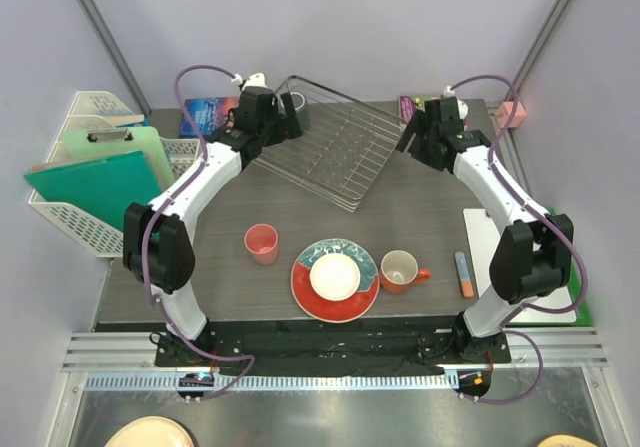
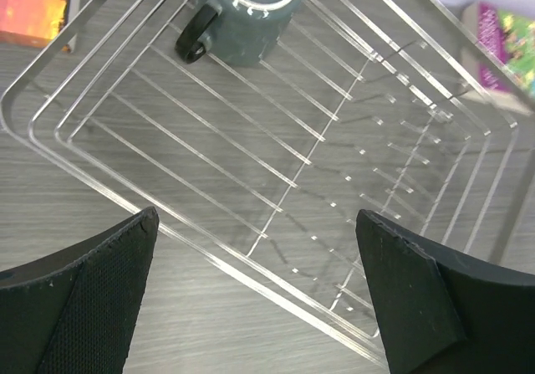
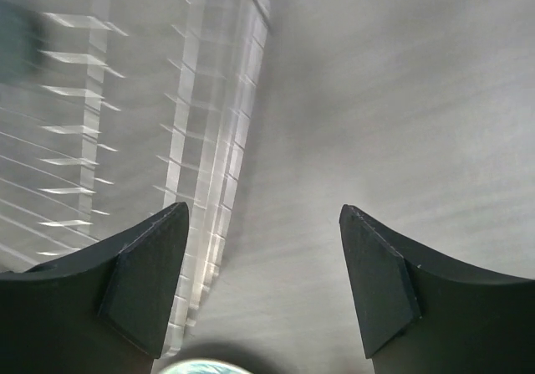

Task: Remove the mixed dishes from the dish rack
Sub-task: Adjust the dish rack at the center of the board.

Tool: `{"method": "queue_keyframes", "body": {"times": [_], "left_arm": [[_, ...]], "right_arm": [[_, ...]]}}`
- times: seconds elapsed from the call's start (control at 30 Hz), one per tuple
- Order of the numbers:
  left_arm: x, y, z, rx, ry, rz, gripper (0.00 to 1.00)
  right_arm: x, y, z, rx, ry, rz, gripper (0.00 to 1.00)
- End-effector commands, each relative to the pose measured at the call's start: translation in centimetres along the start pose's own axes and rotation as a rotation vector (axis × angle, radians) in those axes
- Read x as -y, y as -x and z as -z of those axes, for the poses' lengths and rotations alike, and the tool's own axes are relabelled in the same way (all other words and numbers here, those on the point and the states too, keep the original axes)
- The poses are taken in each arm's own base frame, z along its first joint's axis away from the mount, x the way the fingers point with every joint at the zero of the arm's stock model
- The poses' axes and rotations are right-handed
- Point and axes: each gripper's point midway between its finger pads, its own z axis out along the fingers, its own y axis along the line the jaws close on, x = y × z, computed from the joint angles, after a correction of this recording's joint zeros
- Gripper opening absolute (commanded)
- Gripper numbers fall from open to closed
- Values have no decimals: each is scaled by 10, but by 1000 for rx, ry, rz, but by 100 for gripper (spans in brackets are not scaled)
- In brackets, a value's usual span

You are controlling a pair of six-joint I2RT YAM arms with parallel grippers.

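The dish rack (image 1: pixel 330 152) sits at the back of the table (image 1: pixel 420 207), turned at an angle, with one mug (image 2: pixel 251 10) in its far left corner. Near the front edge stand, left to right, a handleless cup (image 1: pixel 262 242), a plate (image 1: pixel 305 297) with a bowl (image 1: pixel 334 277) on it, and a second mug (image 1: pixel 400 269) just beside the plate. A lattice basket (image 1: pixel 75 222) stands at the table's left side.

Blurred dish rack (image 3: pixel 219 152), right wrist view
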Motion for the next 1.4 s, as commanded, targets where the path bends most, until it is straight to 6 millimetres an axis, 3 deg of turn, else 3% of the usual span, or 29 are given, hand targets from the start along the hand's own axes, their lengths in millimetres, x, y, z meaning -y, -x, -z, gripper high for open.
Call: {"method": "queue_keyframes", "body": {"times": [0.0, 0.1, 0.27, 0.4, 0.53, 0.67, 0.73, 0.77, 0.87, 1.07, 1.1, 1.23, 1.27, 1.37], "left_arm": [[-7, 18, 22, 56, 56, -95, 100], [-9, 16, 28, 73, 48, -60, 100], [-13, 7, 34, 88, 38, -22, 100], [-17, 0, 37, 79, 41, 4, 100], [-23, -9, 40, 76, 53, 47, 100], [-25, -12, 43, 88, 49, 67, 100], [-25, -15, 42, 80, 47, 60, 100], [-25, -15, 41, 77, 48, 57, 100], [-28, -16, 42, 79, 58, 47, 100], [-28, -12, 43, 82, 67, 40, 100], [-28, -12, 43, 81, 68, 36, 100], [-31, -12, 43, 83, 79, 29, 100], [-31, -13, 43, 81, 81, 24, 100], [-33, -14, 42, 76, 91, 14, 100]], "right_arm": [[-2, -24, -9, -25, 7, -31, 77], [-13, -34, -17, -39, 26, -38, 77], [-30, -29, -21, -8, 51, -58, 77], [-31, -34, -30, -20, 45, -72, 77], [-27, -55, -50, -74, 15, -83, 72], [-24, -68, -65, -97, -4, -92, 55], [-22, -72, -71, -103, -20, -85, 39], [-21, -71, -73, -99, -24, -82, 22], [-16, -65, -75, -74, -58, -56, 1], [-2, -43, -84, -38, -176, 79, 1], [-6, -31, -82, -12, -178, 93, 1], [-2, -11, -84, 19, -241, 172, 1], [-7, 2, -82, 48, -242, 195, 1], [5, 13, -91, 51, -319, 256, 1]]}}
